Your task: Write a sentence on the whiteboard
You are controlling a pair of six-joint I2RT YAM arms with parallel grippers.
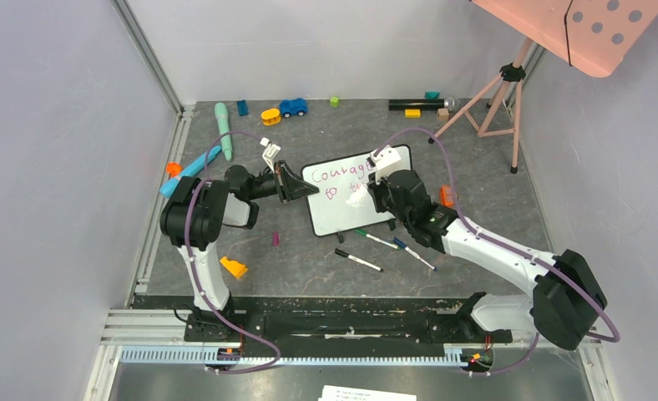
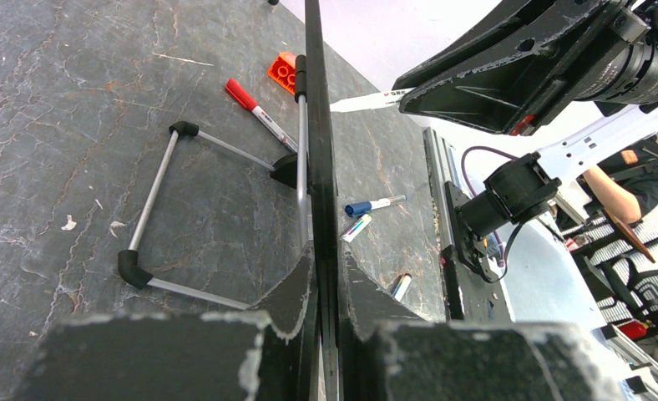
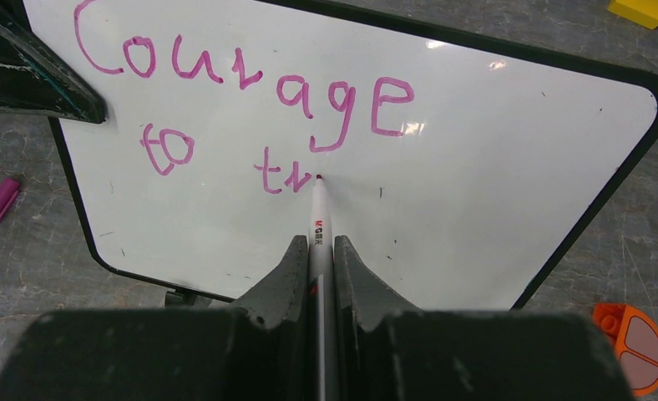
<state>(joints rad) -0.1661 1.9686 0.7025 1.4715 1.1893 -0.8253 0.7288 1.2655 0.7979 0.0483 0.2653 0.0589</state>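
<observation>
Grey tabletop (image 1: pixel 309 259), whiteboard (image 1: pixel 346 219) propped mid-table. It looks light and tippy, so our left gripper (image 2: pixel 324 267) clamps its edge. Right gripper (image 3: pixel 321 251) pinches the marker (image 3: pixel 319 213), and the sentence (image 3: pixel 240 75) is at "Courage to tr".

R claw (image 3: pixel 321 244) grips marker (image 3: pixel 318 213), tip touching whiteboard (image 3: pixel 493 192).

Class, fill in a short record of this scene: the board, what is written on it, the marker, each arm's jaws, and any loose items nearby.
Board: whiteboard, tilted up on a wire stand
Writing: pink words, "Courage" above "to tr"; the last word is unfinished
Marker: marker, tip on the whiteboard at the end of "tr"
Left jaws: shut on the whiteboard's left edge
Right jaws: shut on the marker
Nearby: three loose pens lying in front of the whiteboard
</observation>
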